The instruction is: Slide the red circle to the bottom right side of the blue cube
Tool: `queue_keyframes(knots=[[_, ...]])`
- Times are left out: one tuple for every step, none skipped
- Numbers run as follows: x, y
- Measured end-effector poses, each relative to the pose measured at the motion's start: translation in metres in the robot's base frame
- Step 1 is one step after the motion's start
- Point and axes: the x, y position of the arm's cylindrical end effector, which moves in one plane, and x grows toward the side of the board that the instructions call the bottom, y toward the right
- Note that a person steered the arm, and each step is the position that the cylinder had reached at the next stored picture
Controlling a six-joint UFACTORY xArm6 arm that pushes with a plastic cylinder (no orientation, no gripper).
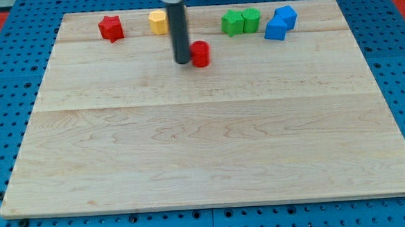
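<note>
The red circle (200, 54), a short red cylinder, sits on the wooden board below the top row of blocks, about midway between left and right. My tip (183, 61) touches its left side; the dark rod rises toward the view's top. The blue cube (285, 17) stands at the top right, with a second blue block (275, 30) touching it at its lower left. The red circle lies well to the left of and a little below both blue blocks.
A red star-like block (110, 27) sits at the top left. A yellow block (158, 22) stands left of the rod; the rod hides the second yellow block. Two green blocks (232, 21) (252, 18) stand between the rod and the blue blocks.
</note>
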Motion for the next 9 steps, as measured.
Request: queue_keyframes(knots=[[0.000, 0.051], [-0.011, 0.085], [-0.023, 0.061], [-0.037, 0.108], [-0.046, 0.146], [-0.049, 0.169], [-0.034, 0.160], [-0.016, 0.185], [-0.027, 0.198]])
